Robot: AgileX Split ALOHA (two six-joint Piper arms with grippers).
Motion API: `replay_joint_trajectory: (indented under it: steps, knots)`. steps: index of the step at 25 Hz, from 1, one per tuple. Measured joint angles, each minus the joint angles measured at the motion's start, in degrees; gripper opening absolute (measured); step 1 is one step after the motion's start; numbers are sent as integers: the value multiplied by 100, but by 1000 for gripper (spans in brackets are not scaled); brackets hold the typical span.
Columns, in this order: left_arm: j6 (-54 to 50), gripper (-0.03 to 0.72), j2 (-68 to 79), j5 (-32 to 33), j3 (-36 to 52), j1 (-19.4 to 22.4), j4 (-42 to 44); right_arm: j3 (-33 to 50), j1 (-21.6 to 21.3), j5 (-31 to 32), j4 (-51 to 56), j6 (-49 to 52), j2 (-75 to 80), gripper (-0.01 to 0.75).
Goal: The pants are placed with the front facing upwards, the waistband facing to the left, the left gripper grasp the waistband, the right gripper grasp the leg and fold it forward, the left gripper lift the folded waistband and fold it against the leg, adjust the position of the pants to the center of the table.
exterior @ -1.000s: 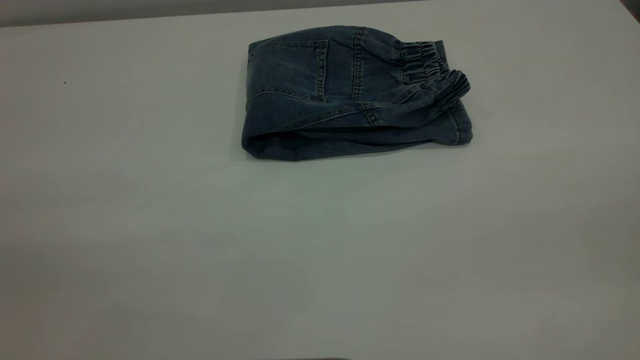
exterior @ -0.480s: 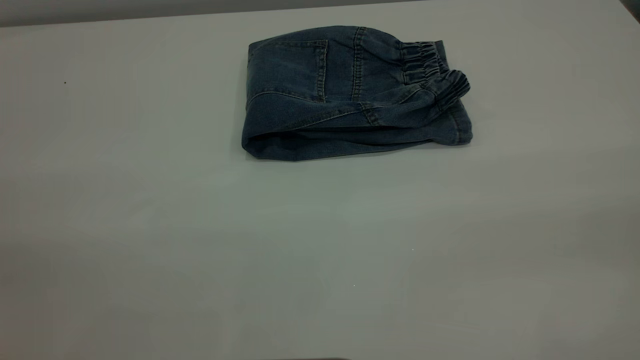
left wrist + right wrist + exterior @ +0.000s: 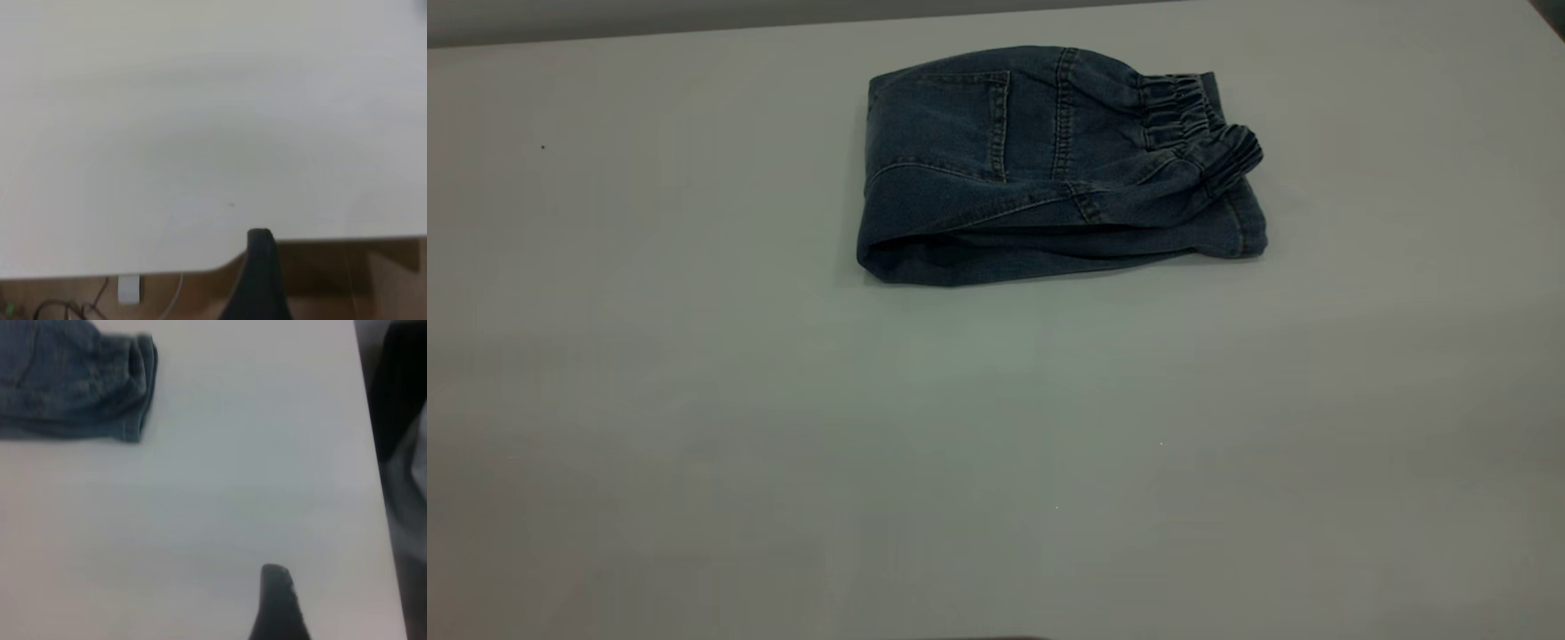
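Exterior view: we find the pants (image 3: 1060,166) folded into a compact bundle on the table (image 3: 996,427), toward its far edge, the waistband (image 3: 1199,124) at the right end and a back pocket (image 3: 960,120) facing up.

Left wrist view: we see one finger of the left pincer (image 3: 259,280) over the table's edge; we cannot tell its state.

Right wrist view: the right pincer (image 3: 279,603) hangs over bare table, well apart from the pants; we cannot tell its state either.

The pants (image 3: 1049,169) are dark, faded blue denim with paler stitched seams, their gathered waistband (image 3: 1196,124) a deeper blue, lying on the plain white-grey table (image 3: 694,400), while each wrist view shows a black fingertip (image 3: 259,267).
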Motion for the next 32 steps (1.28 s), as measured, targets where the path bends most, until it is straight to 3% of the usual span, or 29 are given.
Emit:
replay_joint_trajectory:
  steps: [7, 32]
  knots:
    - [0, 570, -640, 31, 0, 0, 0, 0, -5, 11, 0, 0, -62, 416]
    - [-5, 570, -647, 37, 0, 0, 0, 0, -5, 16, 0, 0, -62, 416]
